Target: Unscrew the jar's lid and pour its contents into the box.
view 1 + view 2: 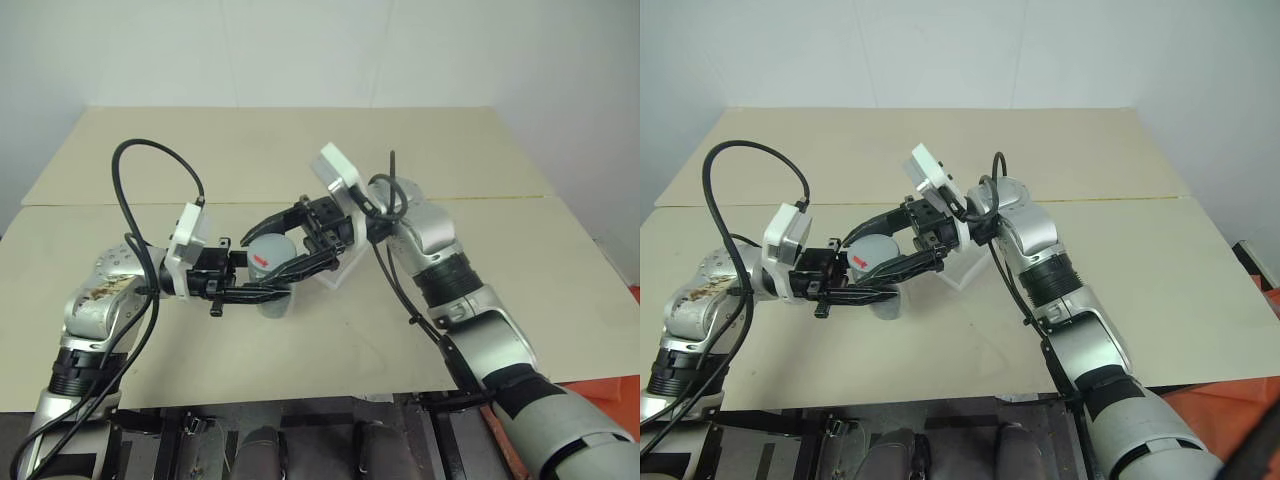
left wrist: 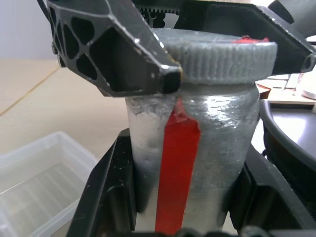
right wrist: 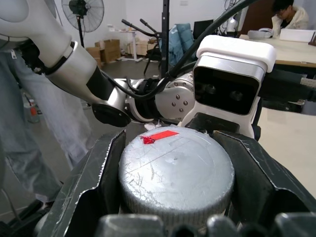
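My left gripper (image 1: 285,287) points to the right and is shut on the jar (image 2: 207,148), a silvery-grey cylinder with a red strip, held upright just above the table. The lid (image 3: 175,173) is a grey ribbed cap with a red mark and sits on top of the jar. My right gripper (image 1: 256,258) reaches in from the right, and its two black fingers (image 3: 94,182) press against opposite sides of the lid. The box (image 2: 39,182), a clear shallow plastic tray, lies on the table just to the right of the jar, partly hidden by the right gripper (image 1: 880,250).
The beige table (image 1: 300,150) stretches far behind and to both sides of the arms, with a seam line across its middle. Its near edge runs well below the held jar. Black cables loop over both wrists.
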Available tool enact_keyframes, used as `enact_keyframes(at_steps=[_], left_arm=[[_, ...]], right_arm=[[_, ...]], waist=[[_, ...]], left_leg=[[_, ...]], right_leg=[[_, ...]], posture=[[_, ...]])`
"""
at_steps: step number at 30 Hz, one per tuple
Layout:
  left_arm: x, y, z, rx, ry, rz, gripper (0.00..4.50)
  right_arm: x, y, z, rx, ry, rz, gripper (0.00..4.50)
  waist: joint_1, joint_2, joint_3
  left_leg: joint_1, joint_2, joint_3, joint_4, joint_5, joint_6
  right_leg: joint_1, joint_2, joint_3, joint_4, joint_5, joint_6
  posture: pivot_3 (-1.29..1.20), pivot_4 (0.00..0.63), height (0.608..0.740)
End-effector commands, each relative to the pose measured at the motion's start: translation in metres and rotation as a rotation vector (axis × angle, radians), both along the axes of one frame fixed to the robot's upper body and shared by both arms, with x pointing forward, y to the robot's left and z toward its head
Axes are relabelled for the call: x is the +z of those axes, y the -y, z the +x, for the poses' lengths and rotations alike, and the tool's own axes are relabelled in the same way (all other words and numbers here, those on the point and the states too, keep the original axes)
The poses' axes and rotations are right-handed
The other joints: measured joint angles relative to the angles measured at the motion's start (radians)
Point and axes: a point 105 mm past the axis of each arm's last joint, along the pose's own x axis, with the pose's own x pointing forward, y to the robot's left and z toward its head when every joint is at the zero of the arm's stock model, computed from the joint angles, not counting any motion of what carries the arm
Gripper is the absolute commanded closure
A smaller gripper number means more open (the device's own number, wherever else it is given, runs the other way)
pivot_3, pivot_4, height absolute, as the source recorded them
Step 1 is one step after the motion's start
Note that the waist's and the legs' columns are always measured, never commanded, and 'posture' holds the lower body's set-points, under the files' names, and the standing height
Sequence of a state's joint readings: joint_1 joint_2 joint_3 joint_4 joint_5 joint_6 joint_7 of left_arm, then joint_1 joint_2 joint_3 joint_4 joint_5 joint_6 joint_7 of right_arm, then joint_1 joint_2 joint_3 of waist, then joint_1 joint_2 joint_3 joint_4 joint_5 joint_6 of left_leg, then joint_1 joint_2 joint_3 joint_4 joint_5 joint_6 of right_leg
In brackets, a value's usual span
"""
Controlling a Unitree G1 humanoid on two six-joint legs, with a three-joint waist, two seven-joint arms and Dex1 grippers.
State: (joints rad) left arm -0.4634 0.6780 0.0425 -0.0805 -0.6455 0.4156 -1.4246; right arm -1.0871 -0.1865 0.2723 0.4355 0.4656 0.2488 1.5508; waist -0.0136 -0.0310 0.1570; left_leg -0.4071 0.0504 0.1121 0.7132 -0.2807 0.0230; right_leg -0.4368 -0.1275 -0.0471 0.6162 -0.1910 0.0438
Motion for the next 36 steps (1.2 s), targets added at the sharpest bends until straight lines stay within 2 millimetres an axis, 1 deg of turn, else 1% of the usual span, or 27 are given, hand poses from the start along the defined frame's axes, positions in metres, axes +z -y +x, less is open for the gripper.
enact_keyframes(at_steps=[1, 2, 3, 5, 7, 11, 14, 17, 20, 23, 25, 29, 33, 36], left_arm=[[0.011, 0.013, -0.012, -0.09, 0.075, -0.031, 2.59], [0.011, 0.01, -0.009, -0.072, 0.073, -0.034, 2.59], [0.011, 0.009, -0.008, -0.061, 0.072, -0.036, 2.59], [0.011, 0.002, -0.001, -0.006, 0.073, -0.05, 2.59], [0.01, -0.003, 0.005, 0.051, 0.064, -0.068, 2.59], [0.007, -0.009, 0.013, 0.117, 0.054, -0.085, 2.59], [0.007, -0.009, 0.018, 0.138, 0.061, -0.083, 2.59], [0.008, -0.005, 0.022, 0.148, 0.068, -0.084, 2.59], [0.009, -0.001, 0.027, 0.169, 0.079, -0.089, 2.59], [0.01, 0.002, 0.03, 0.194, 0.081, -0.106, 2.59], [0.011, 0.004, 0.03, 0.198, 0.081, -0.112, 2.59], [0.01, 0.004, 0.028, 0.198, 0.078, -0.109, 2.59], [0.011, 0.001, 0.027, 0.214, 0.082, -0.114, 2.59], [0.011, -0.004, 0.025, 0.225, 0.08, -0.11, 2.59]], right_arm=[[0.004, 0.004, 0.016, -0.155, 0.064, 0.023, 0.55], [0.006, 0.006, 0.019, -0.195, 0.07, 0.042, 0.19], [0.007, 0.007, 0.02, -0.224, 0.074, 0.055, 0.02], [0.01, 0.013, 0.025, -0.347, 0.095, 0.104, 0.02], [0.013, 0.02, 0.024, -0.437, 0.1, 0.147, 0.02], [0.009, 0.029, 0.008, -0.486, 0.074, 0.172, 0.02], [0.009, 0.026, -0.002, -0.525, 0.059, 0.189, 0.02], [0.011, 0.019, -0.006, -0.573, 0.053, 0.202, 0.02], [0.015, 0.012, -0.002, -0.647, 0.058, 0.208, 0.02], [0.017, 0.008, -0.001, -0.674, 0.074, 0.208, 0.02], [0.016, 0.005, -0.001, -0.682, 0.089, 0.196, 0.02], [0.012, 0.0, 0.006, -0.731, 0.096, 0.169, 0.02], [0.011, 0.001, 0.012, -0.778, 0.081, 0.174, 0.02], [0.011, 0.008, 0.014, -0.796, 0.08, 0.173, 0.02]], waist=[[0.0, 0.0, 0.0], [-0.001, 0.0, 0.0], [-0.001, 0.0, 0.0], [-0.001, 0.0, 0.0], [0.0, 0.0, 0.0], [0.001, 0.0, 0.0], [0.001, 0.0, 0.0], [-0.004, 0.0, 0.0], [-0.004, 0.0, 0.0], [-0.002, 0.0, 0.0], [-0.001, 0.0, 0.0], [-0.001, 0.0, 0.0], [-0.001, 0.0, 0.0], [-0.002, 0.0, 0.0]], left_leg=[[0.0, 0.0, 0.0, 0.0, 0.0, 0.0], [0.0, 0.0, 0.0, 0.0, 0.0, 0.0], [0.0, 0.0, 0.0, 0.0, 0.0, -0.001], [0.0, 0.0, 0.0, 0.0, 0.001, -0.001], [0.0, 0.0, 0.0, 0.0, 0.001, -0.001], [-0.001, 0.0, 0.0, 0.0, 0.001, -0.001], [0.0, 0.0, 0.0, 0.0, 0.001, -0.001], [0.0, 0.0, 0.0, 0.0, 0.001, -0.002], [0.001, 0.0, 0.0, 0.0, 0.001, -0.002], [0.0, 0.0, 0.0, 0.0, 0.001, -0.001], [0.0, 0.0, 0.0, 0.0, 0.001, -0.001], [0.0, 0.0, 0.0, 0.0, 0.001, -0.001], [0.0, 0.0, 0.0, 0.0, 0.001, -0.001], [0.0, 0.0, 0.0, 0.0, 0.001, -0.001]], right_leg=[[0.0, 0.0, 0.0, 0.0, 0.0, 0.0], [0.0, 0.0, 0.0, 0.0, 0.0, 0.0], [0.0, 0.0, 0.0, 0.0, 0.0, 0.0], [0.0, 0.0, 0.0, 0.001, 0.0, 0.0], [-0.001, 0.0, 0.0, 0.001, 0.0, 0.0], [-0.001, 0.0, 0.0, 0.001, 0.0, 0.0], [-0.001, 0.0, 0.0, 0.001, 0.0, 0.0], [-0.001, 0.0, 0.0, 0.002, 0.0, 0.0], [-0.001, 0.0, 0.0, 0.002, 0.0, 0.0], [-0.001, 0.0, 0.0, 0.001, 0.0, 0.0], [-0.001, 0.0, 0.0, 0.001, 0.0, 0.0], [-0.001, 0.0, 0.0, 0.001, 0.0, 0.0], [-0.001, 0.0, 0.0, 0.001, 0.0, 0.0], [-0.001, 0.0, 0.0, 0.001, 0.0, 0.0]], posture=[[0.0, 0.15, 0.74], [0.0, 0.15, 0.74], [0.0, 0.15, 0.74], [0.0, 0.15, 0.74], [0.0, 0.15, 0.74], [0.0, 0.15, 0.74], [0.0, 0.15, 0.74], [0.0, 0.15, 0.74], [0.0, 0.15, 0.74], [0.0, 0.15, 0.74], [0.0, 0.15, 0.74], [0.0, 0.15, 0.74], [0.0, 0.15, 0.74], [0.0, 0.15, 0.74]])
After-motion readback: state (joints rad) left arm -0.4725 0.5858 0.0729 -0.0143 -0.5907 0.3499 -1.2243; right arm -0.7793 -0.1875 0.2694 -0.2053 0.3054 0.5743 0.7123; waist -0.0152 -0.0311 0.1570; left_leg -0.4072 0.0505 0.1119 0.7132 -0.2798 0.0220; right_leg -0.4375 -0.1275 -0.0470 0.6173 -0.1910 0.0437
